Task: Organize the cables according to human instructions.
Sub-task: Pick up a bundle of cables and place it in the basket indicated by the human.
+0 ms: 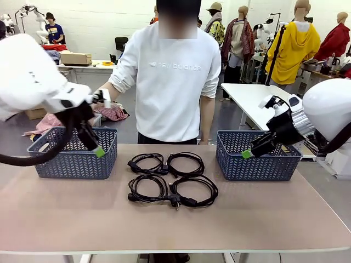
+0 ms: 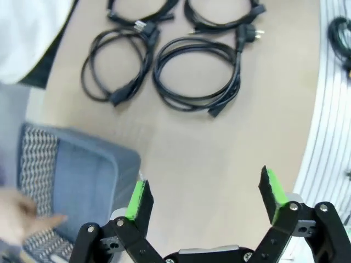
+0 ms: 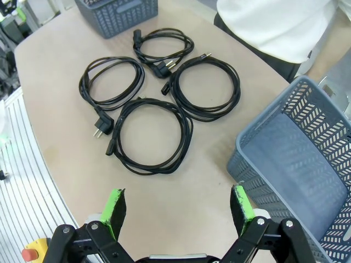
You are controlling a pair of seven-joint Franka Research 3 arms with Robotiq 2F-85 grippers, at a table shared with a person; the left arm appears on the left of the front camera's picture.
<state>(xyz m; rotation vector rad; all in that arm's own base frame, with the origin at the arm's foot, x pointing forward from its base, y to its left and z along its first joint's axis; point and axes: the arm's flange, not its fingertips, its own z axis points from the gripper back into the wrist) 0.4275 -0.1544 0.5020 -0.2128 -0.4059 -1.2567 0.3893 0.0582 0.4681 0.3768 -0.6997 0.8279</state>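
Several cables lie as round black coils in the middle of the table (image 1: 230, 219): two farther coils (image 1: 147, 163) (image 1: 185, 163) and two nearer coils (image 1: 147, 189) (image 1: 195, 192). My left gripper (image 1: 94, 144) hangs open in front of the left blue basket (image 1: 74, 161), left of the coils. In the left wrist view the left gripper (image 2: 205, 194) is open over bare table, with coils (image 2: 115, 68) (image 2: 197, 74) ahead. My right gripper (image 1: 253, 149) is open at the right blue basket (image 1: 256, 164). Its wrist view shows the right gripper (image 3: 178, 204) open, with coils (image 3: 153, 134) (image 3: 205, 87) (image 3: 112, 82) ahead.
A person in a white sweatshirt (image 1: 170, 82) stands at the far side, one hand (image 1: 103, 97) above the left basket; that hand (image 2: 22, 211) shows blurred over the basket (image 2: 77, 181). The right basket (image 3: 296, 159) is empty inside. Bare table lies in front of the coils.
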